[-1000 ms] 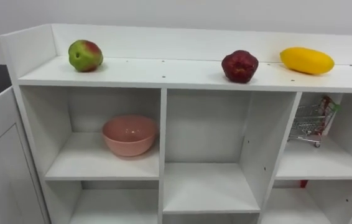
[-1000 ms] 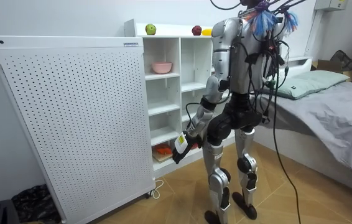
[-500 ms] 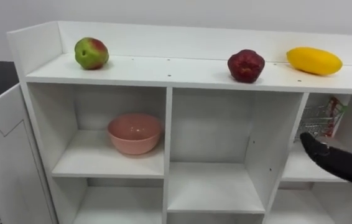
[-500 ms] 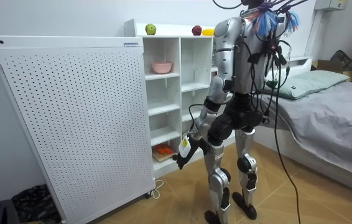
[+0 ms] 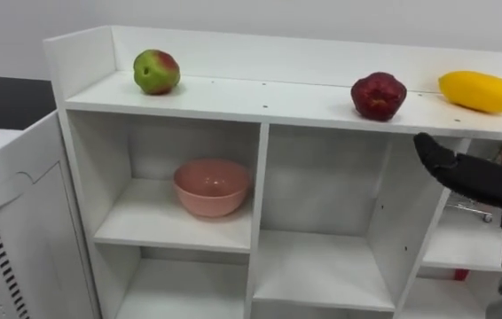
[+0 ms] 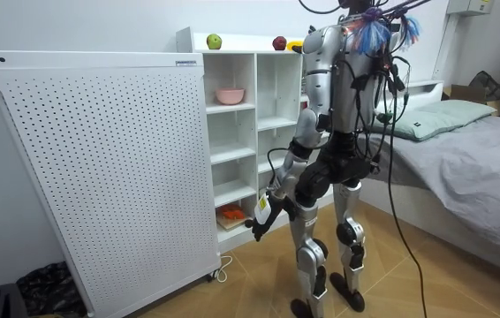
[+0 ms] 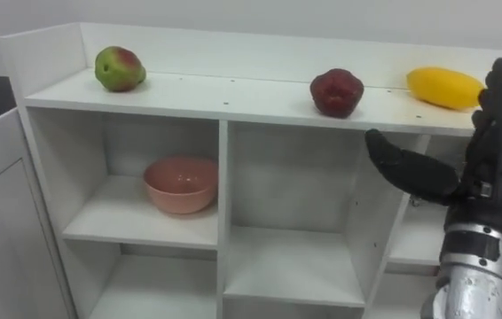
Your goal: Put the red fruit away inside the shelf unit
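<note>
**A:** Starting from the left edge, what stands there?

**B:** A white panel with vent slots, just beside the white closet.

**A:** And the fruit?

**B:** All three pieces lie on the closet's top shelf, well apart. A green and red apple sits at the upper left. A dark red apple is right of centre. A yellow mango is at the upper right.

**A:** Anything inside the closet?

**B:** A pink bowl sits in the upper left compartment, below the green and red apple.

**A:** The hands?

**B:** The right hand is raised at the lower right of the frame, in front of the right compartment. Its fingers are straight and point up, its thumb is spread to the left, and it holds nothing. Its fingertips reach the mango's height, but I cannot tell whether they touch it.

**A:** And the other?

**B:** In the room view the left hand hangs low by the thigh. I cannot tell how its fingers are set.

**A:** Where is the robot standing?

**B:** Upright, facing the closet, with a bed at the room view's right.
</note>
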`<state>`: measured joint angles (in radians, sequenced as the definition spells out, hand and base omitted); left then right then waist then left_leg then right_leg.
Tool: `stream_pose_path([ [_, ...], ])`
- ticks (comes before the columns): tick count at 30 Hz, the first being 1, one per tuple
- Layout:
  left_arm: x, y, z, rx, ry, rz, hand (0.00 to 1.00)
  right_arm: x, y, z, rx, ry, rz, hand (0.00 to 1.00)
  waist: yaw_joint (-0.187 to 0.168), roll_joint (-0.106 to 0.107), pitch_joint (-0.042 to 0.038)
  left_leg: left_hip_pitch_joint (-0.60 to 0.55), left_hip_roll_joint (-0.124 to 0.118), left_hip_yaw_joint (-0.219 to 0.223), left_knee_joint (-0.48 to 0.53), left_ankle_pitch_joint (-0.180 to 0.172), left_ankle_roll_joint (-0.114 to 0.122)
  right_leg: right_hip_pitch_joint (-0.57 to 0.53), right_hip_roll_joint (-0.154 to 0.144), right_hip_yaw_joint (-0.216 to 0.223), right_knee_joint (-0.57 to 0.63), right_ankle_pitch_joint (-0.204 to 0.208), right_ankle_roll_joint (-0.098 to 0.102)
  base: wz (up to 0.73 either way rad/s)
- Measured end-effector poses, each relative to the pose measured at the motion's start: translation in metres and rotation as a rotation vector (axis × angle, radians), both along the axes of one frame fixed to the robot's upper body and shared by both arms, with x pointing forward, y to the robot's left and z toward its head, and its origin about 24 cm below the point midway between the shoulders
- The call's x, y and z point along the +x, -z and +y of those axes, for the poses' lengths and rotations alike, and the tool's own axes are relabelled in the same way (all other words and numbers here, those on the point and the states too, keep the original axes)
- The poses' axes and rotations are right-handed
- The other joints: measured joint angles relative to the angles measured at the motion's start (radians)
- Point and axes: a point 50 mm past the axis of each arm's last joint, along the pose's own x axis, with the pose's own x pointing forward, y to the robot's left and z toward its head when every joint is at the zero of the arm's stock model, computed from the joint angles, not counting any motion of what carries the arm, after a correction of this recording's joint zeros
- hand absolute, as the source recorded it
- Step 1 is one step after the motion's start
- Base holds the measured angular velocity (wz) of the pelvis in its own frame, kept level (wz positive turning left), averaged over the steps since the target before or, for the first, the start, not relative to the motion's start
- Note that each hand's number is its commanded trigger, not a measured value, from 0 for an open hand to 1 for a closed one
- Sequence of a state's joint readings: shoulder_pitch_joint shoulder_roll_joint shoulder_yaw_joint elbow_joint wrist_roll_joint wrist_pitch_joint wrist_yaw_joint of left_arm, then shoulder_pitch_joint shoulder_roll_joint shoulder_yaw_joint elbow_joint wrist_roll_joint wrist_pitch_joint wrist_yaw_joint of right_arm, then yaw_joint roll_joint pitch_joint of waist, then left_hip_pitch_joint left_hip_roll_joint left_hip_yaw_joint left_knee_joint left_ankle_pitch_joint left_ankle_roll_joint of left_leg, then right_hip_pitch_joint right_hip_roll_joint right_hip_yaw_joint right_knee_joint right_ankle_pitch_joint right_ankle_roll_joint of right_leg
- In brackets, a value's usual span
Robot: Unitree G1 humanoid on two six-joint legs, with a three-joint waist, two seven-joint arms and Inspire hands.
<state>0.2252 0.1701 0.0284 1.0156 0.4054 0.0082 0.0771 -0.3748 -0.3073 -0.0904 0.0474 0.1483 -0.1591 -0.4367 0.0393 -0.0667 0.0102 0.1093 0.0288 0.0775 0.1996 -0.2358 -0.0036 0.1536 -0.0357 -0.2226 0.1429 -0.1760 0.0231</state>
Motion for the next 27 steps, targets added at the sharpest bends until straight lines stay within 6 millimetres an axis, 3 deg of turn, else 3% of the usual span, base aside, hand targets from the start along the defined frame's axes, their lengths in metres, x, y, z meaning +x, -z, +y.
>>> stream_pose_path([
  [5, 0.007, -0.001, -0.001, 0.020, 0.045, -0.002, 0.00, 0.006, 0.004, 0.000, 0.003, -0.045, 0.052, 0.00, 0.021, -0.006, -0.0035, -0.012, -0.001, -0.013, 0.005, 0.000, 0.000, -0.005, -0.001, -0.013, 0.000, 0.000, 0.000, 0.08],
  [12, 0.003, 0.000, 0.000, 0.020, 0.052, 0.027, 0.00, 0.021, -0.015, 0.002, 0.021, -0.091, 0.019, 0.00, 0.032, -0.013, -0.0051, -0.009, -0.005, -0.027, 0.006, 0.003, 0.001, 0.006, -0.005, -0.031, 0.000, 0.000, 0.000, 0.06],
  [22, -0.002, 0.000, 0.000, 0.015, 0.050, 0.045, 0.00, 0.030, -0.006, 0.010, -0.014, -0.170, 0.087, 0.00, 0.052, -0.019, 0.0016, 0.003, -0.006, -0.032, 0.007, 0.004, 0.002, 0.019, -0.007, -0.031, 0.000, 0.000, 0.000, 0.00],
  [27, -0.002, 0.000, 0.000, 0.012, 0.047, 0.053, 0.00, 0.038, -0.014, 0.011, -0.030, -0.184, 0.085, 0.00, 0.050, -0.019, 0.0018, -0.003, -0.006, -0.035, 0.005, 0.005, 0.001, 0.017, -0.006, -0.045, -0.001, 0.000, 0.000, 0.03],
])
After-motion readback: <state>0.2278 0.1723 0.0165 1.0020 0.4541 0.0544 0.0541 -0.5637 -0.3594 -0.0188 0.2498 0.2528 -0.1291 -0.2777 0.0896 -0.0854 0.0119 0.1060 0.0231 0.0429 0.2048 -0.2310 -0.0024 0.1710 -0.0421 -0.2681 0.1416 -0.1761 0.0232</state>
